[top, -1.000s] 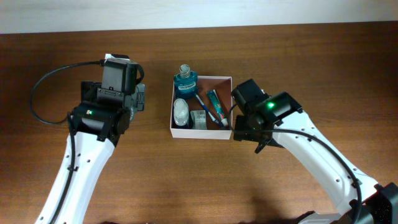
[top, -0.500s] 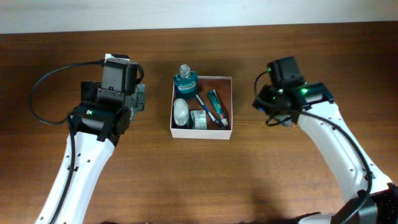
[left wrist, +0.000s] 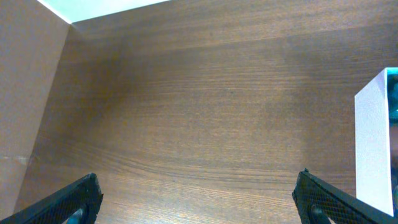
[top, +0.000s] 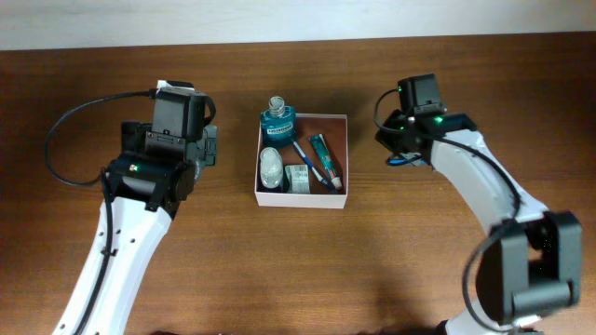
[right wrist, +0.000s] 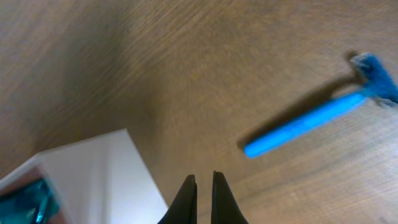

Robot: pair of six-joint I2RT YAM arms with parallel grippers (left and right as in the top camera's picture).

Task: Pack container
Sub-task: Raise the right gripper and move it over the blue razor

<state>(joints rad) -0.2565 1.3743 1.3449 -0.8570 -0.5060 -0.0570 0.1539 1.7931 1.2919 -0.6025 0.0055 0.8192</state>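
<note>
The container (top: 341, 123), a shallow white-walled box with a reddish-brown inside, stands at the table's middle. It holds a teal mouthwash bottle (top: 277, 119), a white item (top: 271, 166), a toothpaste tube (top: 326, 158) and other small toiletries. My right gripper (right wrist: 203, 177) is shut with nothing in it, hovering just right of the container's white wall (right wrist: 93, 174). A blue razor (right wrist: 311, 121) lies on the wood beyond it. My left gripper (left wrist: 196, 186) is open and empty, left of the container wall (left wrist: 373, 143).
The right arm (top: 421, 121) hangs over the table right of the container, the left arm (top: 172, 130) to its left. A black cable (top: 65, 130) loops out to the left of the left arm. A pale wall borders the table's far edge.
The right arm has pulled away from the container's right front corner, down and toward the table's far edge, and its gripper has gone from open to shut. The left arm has not moved.
</note>
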